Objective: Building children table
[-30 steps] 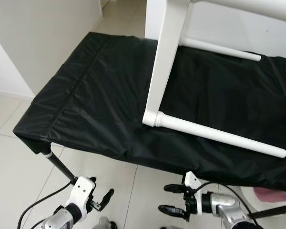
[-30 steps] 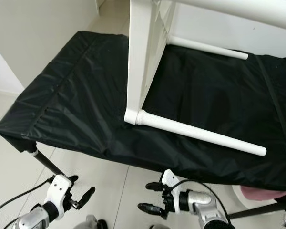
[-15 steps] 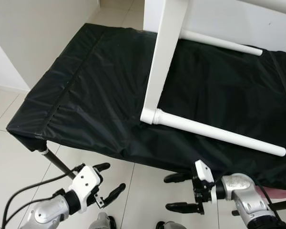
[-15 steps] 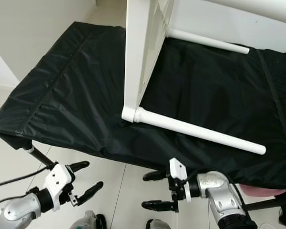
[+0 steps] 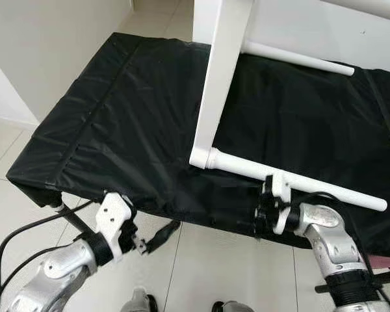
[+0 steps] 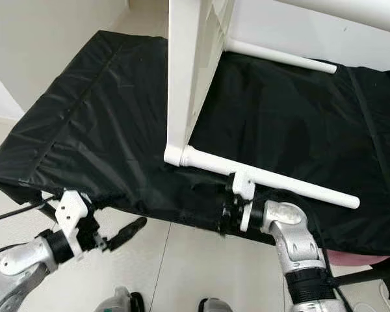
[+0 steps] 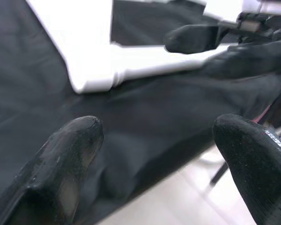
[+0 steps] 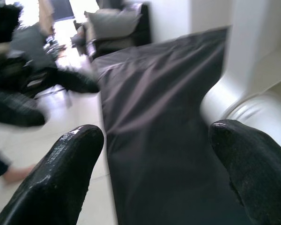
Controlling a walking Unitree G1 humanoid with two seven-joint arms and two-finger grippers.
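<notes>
Landmark: black-covered work surface (image 5: 117, 123), a low platform draped in dark cloth, standing on pale floor tiles (image 5: 201, 266). White children's table (image 5: 224, 78) lies tipped on its side on the cloth, toward the surface's right half; its flat top stands on edge. One round white leg (image 5: 299, 183) runs from the table's near corner along the cloth, parallel to and close to the front edge of the surface. A second leg (image 5: 299, 58) lies farther back on the cloth, near the rear edge. Right gripper (image 5: 263, 211) is at the front edge of the surface, just below the near leg, pointing toward the corner joint; in the right wrist view its two fingers (image 8: 70, 164) are spread wide, with cloth between them and the blurred white joint beyond the right one, gripping nothing. Whether a finger touches the cloth edge cannot be told, as black sits on black. Left gripper (image 5: 157, 234) hovers off the front edge of the surface, left of the table's near corner, over the floor tiles; its fingers (image 7: 70, 154) are likewise spread apart and empty, aimed at the leg joint (image 7: 96, 77). A black support strut (image 5: 75, 218) shows under the surface's front left corner.
</notes>
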